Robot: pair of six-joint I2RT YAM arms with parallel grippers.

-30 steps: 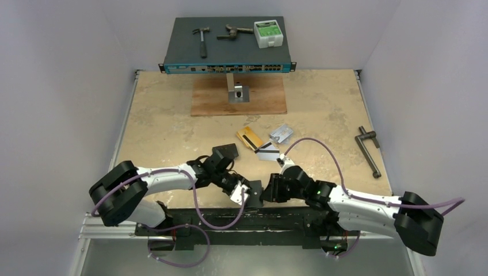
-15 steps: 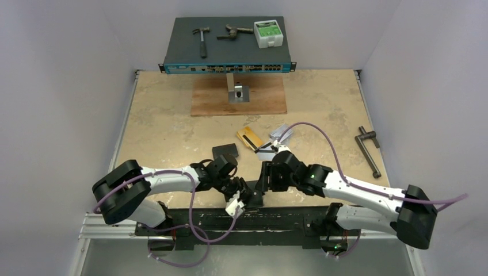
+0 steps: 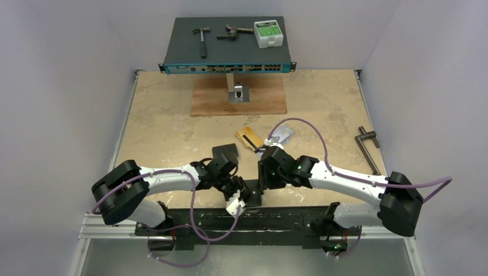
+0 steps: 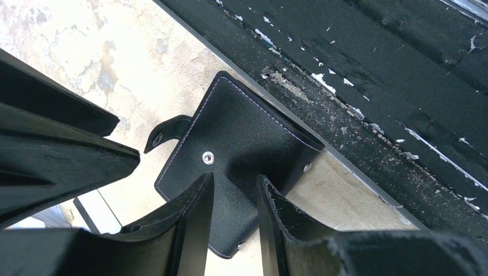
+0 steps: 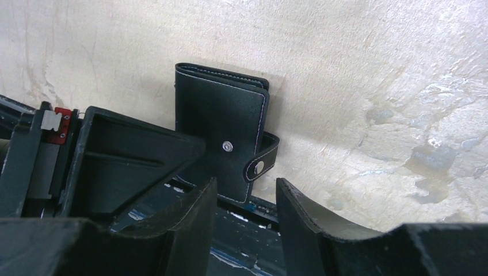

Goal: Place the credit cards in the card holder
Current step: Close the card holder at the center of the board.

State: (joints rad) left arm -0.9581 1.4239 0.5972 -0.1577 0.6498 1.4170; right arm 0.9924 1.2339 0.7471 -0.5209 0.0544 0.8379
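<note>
The black card holder (image 3: 255, 199) lies shut at the table's near edge, its snap tab (image 4: 167, 131) undone. In the left wrist view the card holder (image 4: 241, 138) lies face up under my left gripper (image 4: 235, 179), whose jaws are slightly apart over it. My left gripper (image 3: 244, 196) sits beside it. My right gripper (image 5: 246, 183) is open and empty just behind the holder (image 5: 221, 123); from above the right gripper (image 3: 263, 183) is at the holder's far side. The gold-orange card (image 3: 249, 138) and silver-grey card (image 3: 281, 134) lie mid-table. The white-silver card is mostly hidden under my right arm.
A plain black pouch (image 3: 224, 152) lies left of the cards. A wooden board (image 3: 239, 99) and a network switch (image 3: 227, 49) carrying tools stand at the back. A metal crank handle (image 3: 368, 150) lies at the right. A black rail (image 4: 374, 86) borders the near edge.
My left gripper and the card holder stayed in about the same place. My right gripper swung left and away from the edge, its arm now covering the white-silver card.
</note>
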